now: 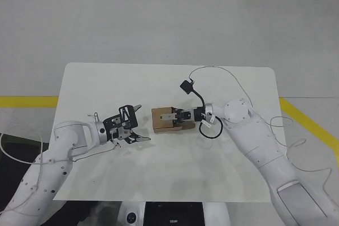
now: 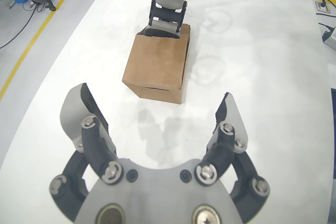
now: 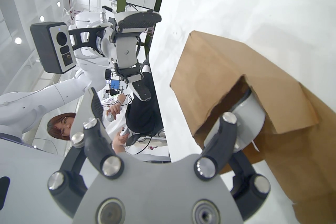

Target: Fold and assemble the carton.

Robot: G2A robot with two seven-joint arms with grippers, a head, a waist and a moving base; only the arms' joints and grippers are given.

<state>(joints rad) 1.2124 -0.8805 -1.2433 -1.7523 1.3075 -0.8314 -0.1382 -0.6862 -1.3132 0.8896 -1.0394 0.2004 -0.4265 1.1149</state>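
Note:
A brown carton (image 1: 165, 120) (image 2: 157, 64) (image 3: 218, 70) lies on its side at the middle of the white table (image 1: 101, 85), its left end closed, its right end open. My right gripper (image 1: 176, 116) (image 3: 170, 95) (image 2: 164, 25) is at its right end, open. One of its fingers (image 3: 246, 109) is inside the carton under a flap. The other finger (image 3: 90, 101) is in free air outside. My left gripper (image 1: 142, 122) (image 2: 155, 89) (image 3: 134, 57) hovers open just left of the carton, facing its closed end, touching nothing.
A thin white cable (image 1: 214, 70) with a black plug (image 1: 186, 86) loops over the table behind the right arm. Bare tabletop lies on all sides of the carton. Yellow floor tape (image 1: 22, 101) runs beyond the table edges.

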